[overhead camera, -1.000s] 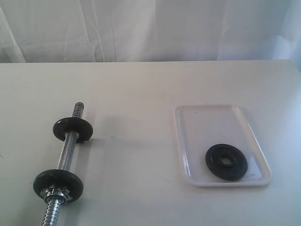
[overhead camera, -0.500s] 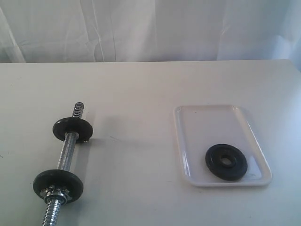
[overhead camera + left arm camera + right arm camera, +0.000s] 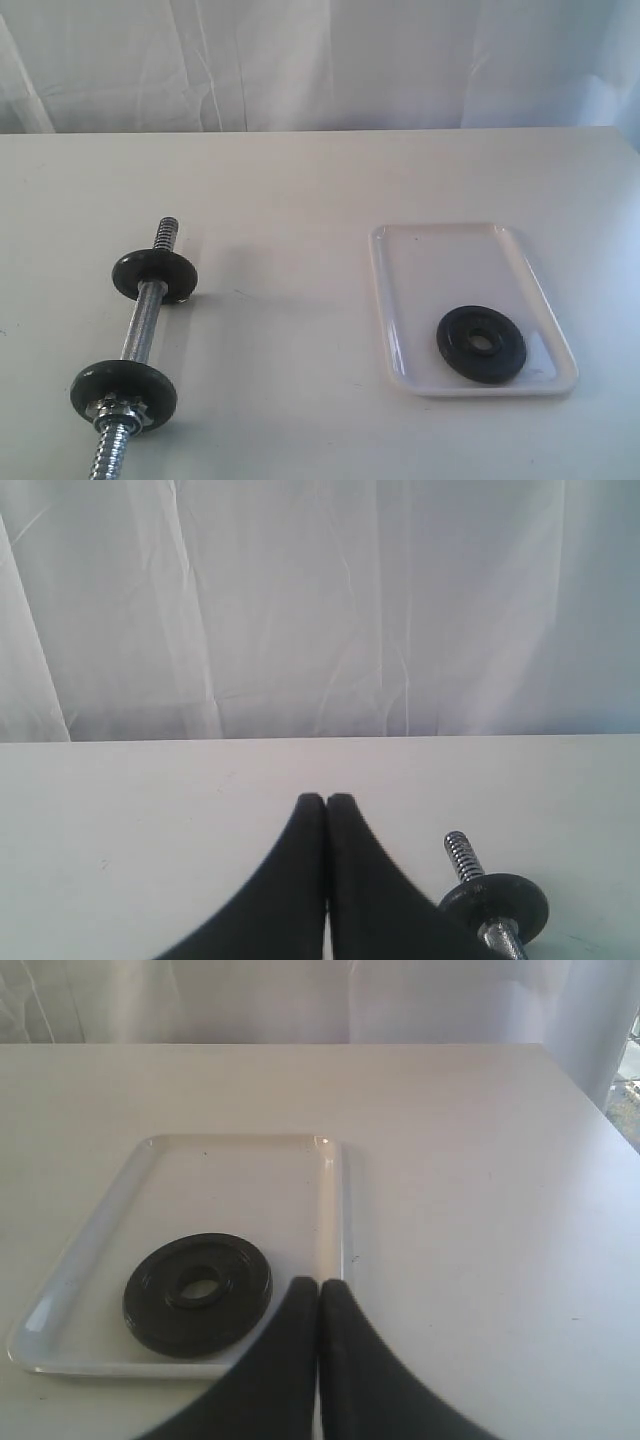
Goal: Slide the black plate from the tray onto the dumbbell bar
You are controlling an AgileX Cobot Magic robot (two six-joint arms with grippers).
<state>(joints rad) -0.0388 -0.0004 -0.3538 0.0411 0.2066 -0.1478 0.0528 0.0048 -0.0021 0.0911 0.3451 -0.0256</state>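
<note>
The black plate (image 3: 481, 343) lies flat in the near part of the white tray (image 3: 452, 250) at the right of the exterior view; the right wrist view also has the plate (image 3: 197, 1292) in the tray (image 3: 240, 1175). At the left lies the dumbbell bar (image 3: 143, 320), chrome, with two black discs and a star nut near its front end. My right gripper (image 3: 319, 1284) is shut and empty, high above the table. My left gripper (image 3: 327, 799) is shut and empty, high above the table, away from the bar's far threaded end (image 3: 463, 855). Neither arm shows in the exterior view.
A white curtain (image 3: 320, 60) hangs behind the table's far edge. Bare tabletop (image 3: 290, 290) lies between the bar and the tray. The table's right edge (image 3: 600, 1110) runs well to the right of the tray.
</note>
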